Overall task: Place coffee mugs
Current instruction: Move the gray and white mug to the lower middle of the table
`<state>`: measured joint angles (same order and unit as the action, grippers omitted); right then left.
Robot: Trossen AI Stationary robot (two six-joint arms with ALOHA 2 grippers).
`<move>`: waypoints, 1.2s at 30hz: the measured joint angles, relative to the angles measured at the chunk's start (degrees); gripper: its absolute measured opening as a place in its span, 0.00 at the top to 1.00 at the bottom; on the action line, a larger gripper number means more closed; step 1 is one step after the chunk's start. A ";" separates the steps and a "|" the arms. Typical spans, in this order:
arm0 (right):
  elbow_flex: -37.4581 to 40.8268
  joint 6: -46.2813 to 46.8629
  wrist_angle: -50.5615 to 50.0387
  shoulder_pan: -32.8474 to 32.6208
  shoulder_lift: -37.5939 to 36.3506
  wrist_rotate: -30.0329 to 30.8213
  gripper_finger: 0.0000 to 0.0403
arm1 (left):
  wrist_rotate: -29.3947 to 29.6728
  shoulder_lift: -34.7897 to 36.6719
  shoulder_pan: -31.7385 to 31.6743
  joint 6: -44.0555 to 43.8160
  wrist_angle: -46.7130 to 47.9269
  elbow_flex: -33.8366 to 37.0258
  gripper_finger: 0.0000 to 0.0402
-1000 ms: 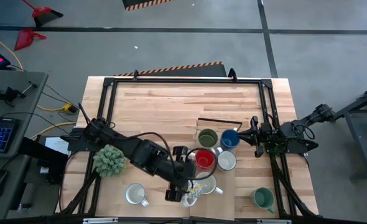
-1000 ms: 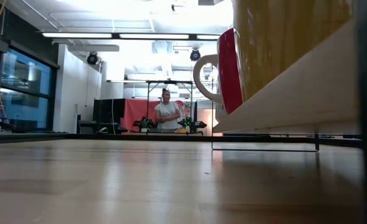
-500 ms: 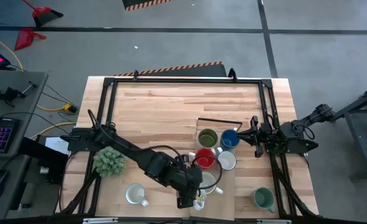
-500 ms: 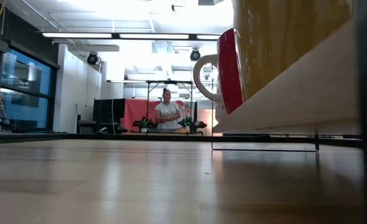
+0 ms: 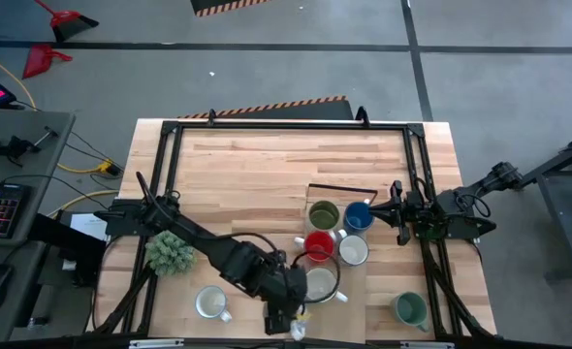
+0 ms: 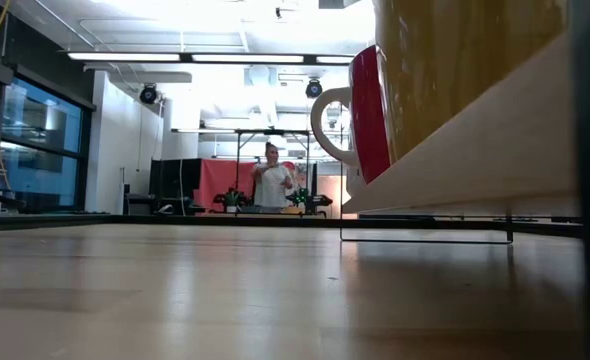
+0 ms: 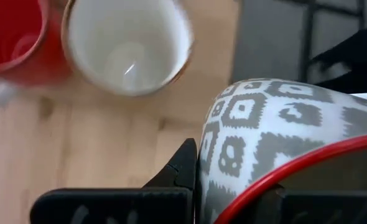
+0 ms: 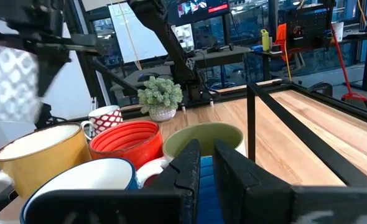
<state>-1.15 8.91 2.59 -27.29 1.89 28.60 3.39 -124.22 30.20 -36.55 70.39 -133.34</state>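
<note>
A: Largest item first?
B: Wooden table (image 5: 267, 174), centre of the high view, with a black frame round it.

A: Arms?
B: Left arm runs from the left edge toward bottom centre. Left gripper (image 5: 288, 320) sits at the table's near edge, fingers closed on a white patterned mug (image 7: 277, 137) with a red rim. Right arm waits at the right edge of the table; right gripper (image 5: 395, 215) is just beside the blue mug (image 5: 358, 217), its fingers narrowly apart in the right wrist view, with nothing visibly held.

A: Other mugs?
B: Cluster at centre right: olive mug (image 5: 324, 214), blue one beside it, red mug (image 5: 318, 246) below, white mug (image 5: 353, 251) to its right, cream mug (image 5: 321, 284) lower still. Teal mug (image 5: 409, 309) at lower right, apart. A white mug (image 5: 210, 303) at lower left.

A: Anything else?
B: Bushy green plant (image 5: 170, 252), left of the cluster. In the low view, a person (image 6: 273, 185) stands far back in the room.
</note>
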 joint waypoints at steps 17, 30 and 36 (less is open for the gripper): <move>0.00 0.02 0.00 0.00 0.00 -0.02 0.93 | 0.88 0.07 0.08 -2.12 10.37 9.55 0.98; 0.00 0.02 0.11 -0.01 0.00 -0.02 0.93 | 1.64 0.02 2.51 -5.63 -2.74 20.36 0.98; 0.00 0.02 0.15 -0.02 0.00 -0.02 0.93 | 0.16 0.00 3.24 -7.62 -5.15 23.30 0.98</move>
<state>-1.15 8.93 2.74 -27.31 1.89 28.58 3.55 -124.22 33.44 -44.17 65.24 -110.04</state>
